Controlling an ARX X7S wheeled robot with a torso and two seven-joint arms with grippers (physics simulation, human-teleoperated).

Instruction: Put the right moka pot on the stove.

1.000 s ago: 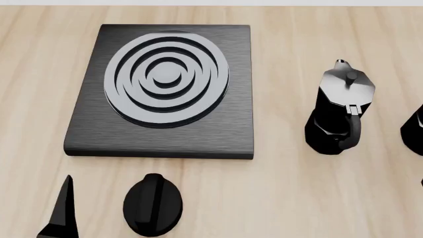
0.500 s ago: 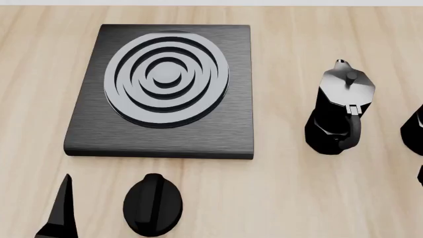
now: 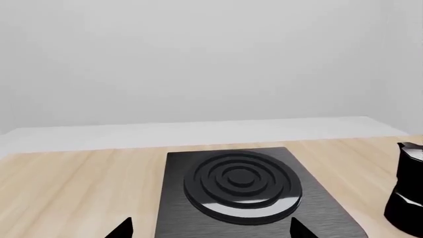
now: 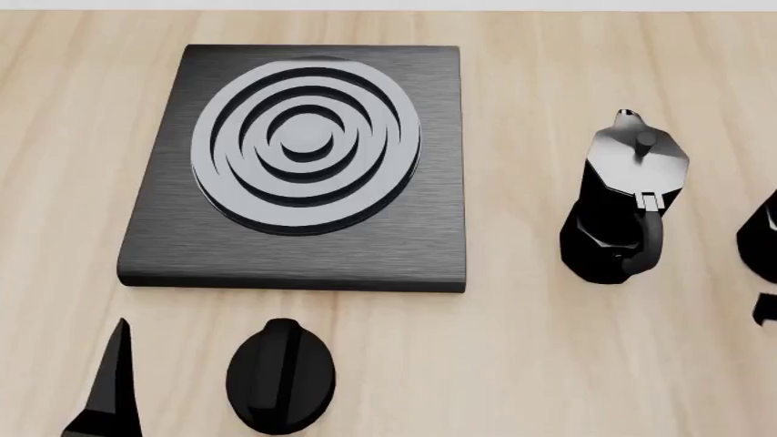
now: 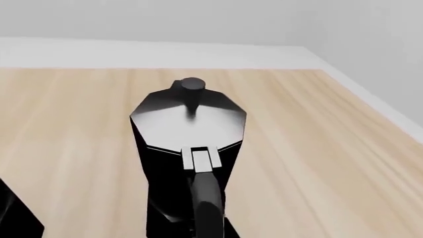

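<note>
Right moka pot: upright on table, right of stove. Right gripper: state indeterminable; left gripper released.

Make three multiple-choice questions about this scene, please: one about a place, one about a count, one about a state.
1. The round knob lies
A. on the burner
B. on the table, in front of the stove
C. behind the stove

2. How many pots stand on the stove?
A. none
B. one
C. two

3. The right moka pot is
A. tipped over
B. lifted
C. upright on the table

Answers:
1 B, the head view shows it on wood near the stove's front edge.
2 A, the burner is bare.
3 C, its lid faces up.
</note>
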